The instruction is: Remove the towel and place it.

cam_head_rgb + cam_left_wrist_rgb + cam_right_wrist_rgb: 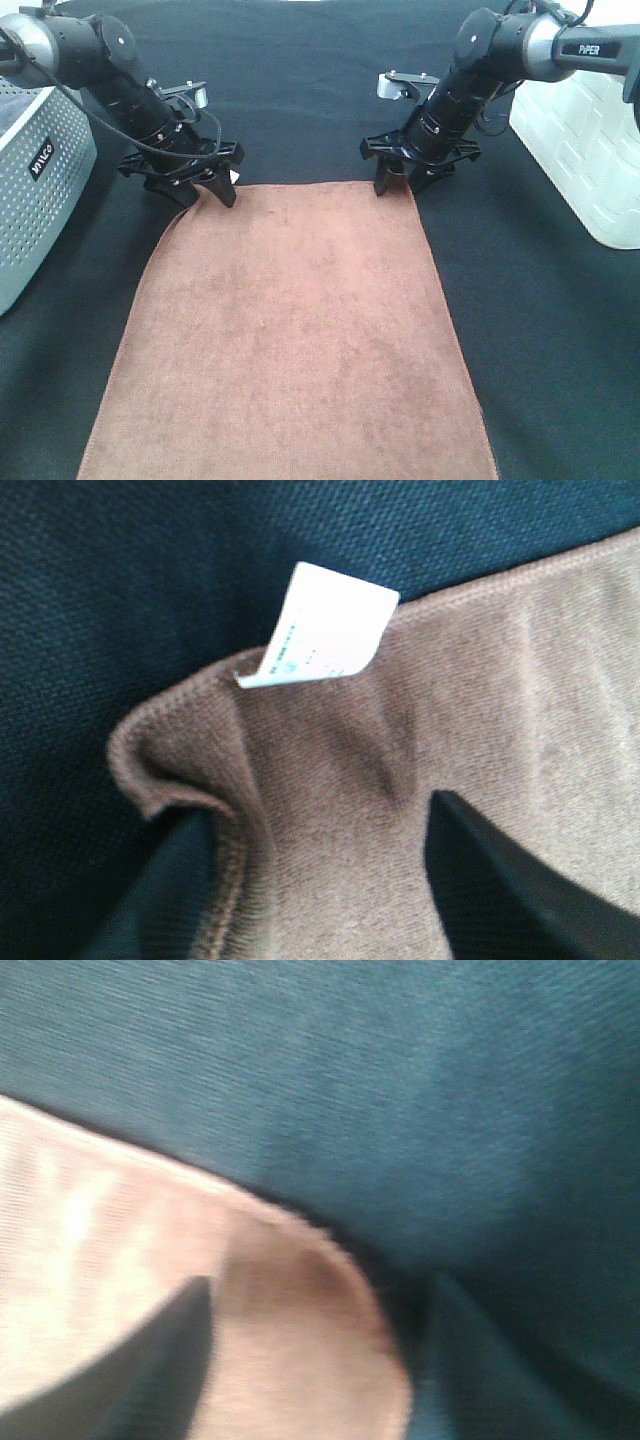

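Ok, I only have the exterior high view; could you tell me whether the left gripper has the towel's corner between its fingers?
Observer: Yes, the left gripper straddles a bunched fold of the brown towel, jaws apart.
Operator: Thank you, and where is the tag?
Observer: The white tag stands at the hem, just beyond the fingertips, not pinched.
Operator: And the right side?
Observer: Blurred, but the right gripper has one finger over the towel's corner and one over the black table cloth.

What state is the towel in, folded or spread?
Spread flat on the black cloth: towel; only the corner at the left gripper is bunched up.
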Controlling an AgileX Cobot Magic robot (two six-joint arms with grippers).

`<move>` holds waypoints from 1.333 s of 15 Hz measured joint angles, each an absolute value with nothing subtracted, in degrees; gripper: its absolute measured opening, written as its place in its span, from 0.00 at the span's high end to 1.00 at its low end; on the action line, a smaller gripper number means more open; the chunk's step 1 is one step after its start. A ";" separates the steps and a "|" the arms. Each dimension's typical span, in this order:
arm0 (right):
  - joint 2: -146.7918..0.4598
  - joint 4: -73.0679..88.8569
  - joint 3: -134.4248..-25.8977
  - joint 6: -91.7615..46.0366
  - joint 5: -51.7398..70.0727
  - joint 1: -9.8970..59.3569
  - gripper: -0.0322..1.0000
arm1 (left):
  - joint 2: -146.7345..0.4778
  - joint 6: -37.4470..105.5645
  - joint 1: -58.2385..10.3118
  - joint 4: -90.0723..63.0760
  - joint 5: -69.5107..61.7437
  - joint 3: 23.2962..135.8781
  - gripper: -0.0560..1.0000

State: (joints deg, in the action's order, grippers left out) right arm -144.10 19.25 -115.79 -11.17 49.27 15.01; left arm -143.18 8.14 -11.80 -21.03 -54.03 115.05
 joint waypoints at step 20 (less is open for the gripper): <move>-142.27 12.09 -119.69 -9.85 38.67 15.18 0.96 | -144.50 8.14 -12.26 -15.24 -47.15 124.79 0.95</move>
State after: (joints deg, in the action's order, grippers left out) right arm -142.27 12.09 -119.69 -9.85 38.67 15.18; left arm -144.50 8.14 -12.26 -15.24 -47.15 124.79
